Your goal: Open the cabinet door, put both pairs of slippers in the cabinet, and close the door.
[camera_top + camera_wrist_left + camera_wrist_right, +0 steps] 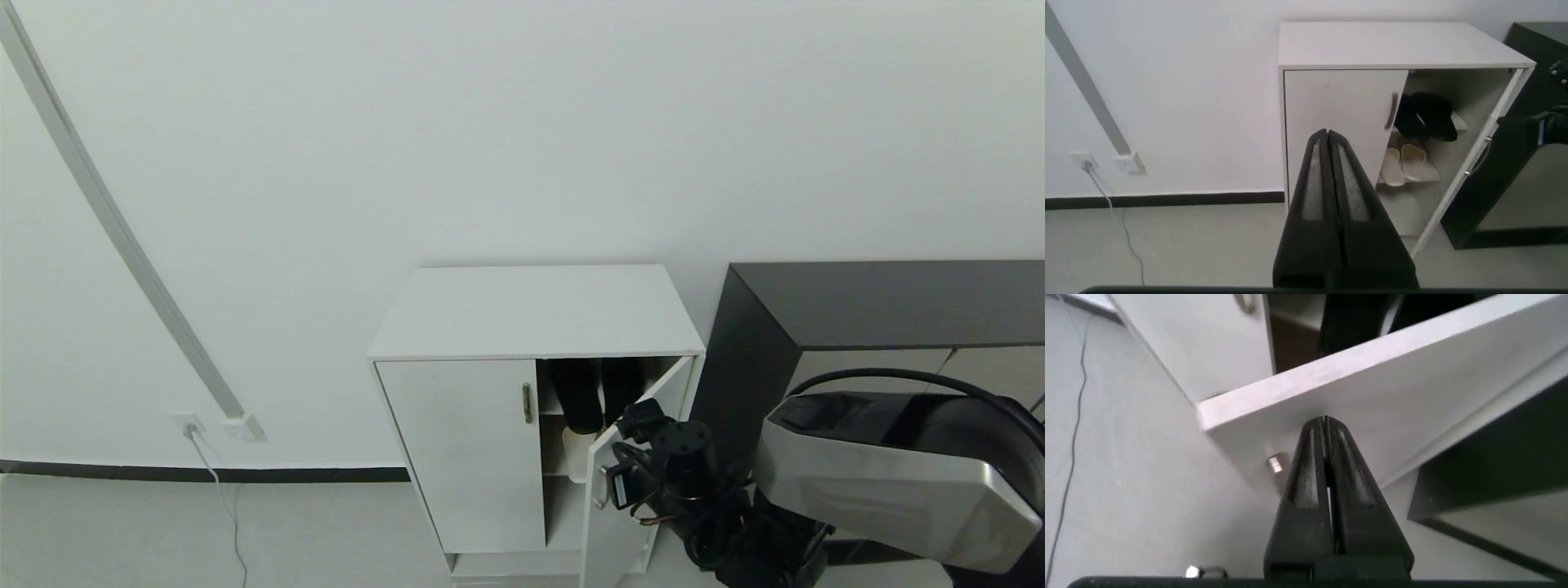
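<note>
Note cabinet (531,314) with right door (612,539) half open. See black slippers (1429,114) on top shelf, pale slippers (1409,163) on shelf below. Find right tool (1327,425) clenched, tip at door face; left tool (1328,135) clenched, well apart from cabinet.

The white cabinet (531,314) has its right door (608,523) half open, with black slippers (578,396) on the top shelf, pale slippers (575,451) below, and the right gripper (639,418) at the door's outer face.

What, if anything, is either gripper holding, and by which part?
Nothing. The left gripper is shut and empty; the right gripper, also shut, only has its tips at the open cabinet door.
</note>
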Tool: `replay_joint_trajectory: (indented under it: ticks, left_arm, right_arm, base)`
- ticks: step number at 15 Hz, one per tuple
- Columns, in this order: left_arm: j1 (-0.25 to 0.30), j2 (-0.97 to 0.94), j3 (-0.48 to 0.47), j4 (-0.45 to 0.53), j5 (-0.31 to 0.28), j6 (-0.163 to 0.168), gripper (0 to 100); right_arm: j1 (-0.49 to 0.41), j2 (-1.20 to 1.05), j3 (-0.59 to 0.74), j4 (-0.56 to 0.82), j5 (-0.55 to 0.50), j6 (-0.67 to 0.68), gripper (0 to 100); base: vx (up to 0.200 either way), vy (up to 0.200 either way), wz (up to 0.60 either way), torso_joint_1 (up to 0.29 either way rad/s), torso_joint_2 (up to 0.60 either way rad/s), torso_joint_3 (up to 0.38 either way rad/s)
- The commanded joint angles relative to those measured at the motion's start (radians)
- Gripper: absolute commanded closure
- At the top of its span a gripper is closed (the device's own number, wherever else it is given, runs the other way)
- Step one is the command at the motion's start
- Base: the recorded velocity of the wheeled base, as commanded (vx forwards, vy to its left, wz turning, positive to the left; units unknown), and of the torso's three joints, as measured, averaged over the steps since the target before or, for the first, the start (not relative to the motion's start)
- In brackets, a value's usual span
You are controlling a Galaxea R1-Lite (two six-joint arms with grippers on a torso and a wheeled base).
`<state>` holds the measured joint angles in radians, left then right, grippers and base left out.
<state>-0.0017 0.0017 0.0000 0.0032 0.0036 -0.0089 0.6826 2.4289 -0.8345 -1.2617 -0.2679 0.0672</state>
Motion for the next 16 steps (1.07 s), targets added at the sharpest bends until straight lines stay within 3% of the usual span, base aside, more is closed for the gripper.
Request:
replay_joint_trajectory:
  ticks: [1, 16]
  left_arm:
    - [0.0, 0.0, 0.0, 0.0, 0.001, 0.0, 100]
    - [0.0, 0.0, 0.0, -0.002, 0.009, -0.008, 100]
  right_arm:
    - [-0.001, 0.03, -0.052, 0.01, -0.001, 0.0, 100]
    - [-0.07, 0.226, -0.581, 0.271, -0.004, 0.0, 100]
  base:
    - [0.0, 0.0, 0.0, 0.0, 0.0, 0.0]
    - [0.0, 0.0, 0.0, 0.0, 0.0, 0.0]
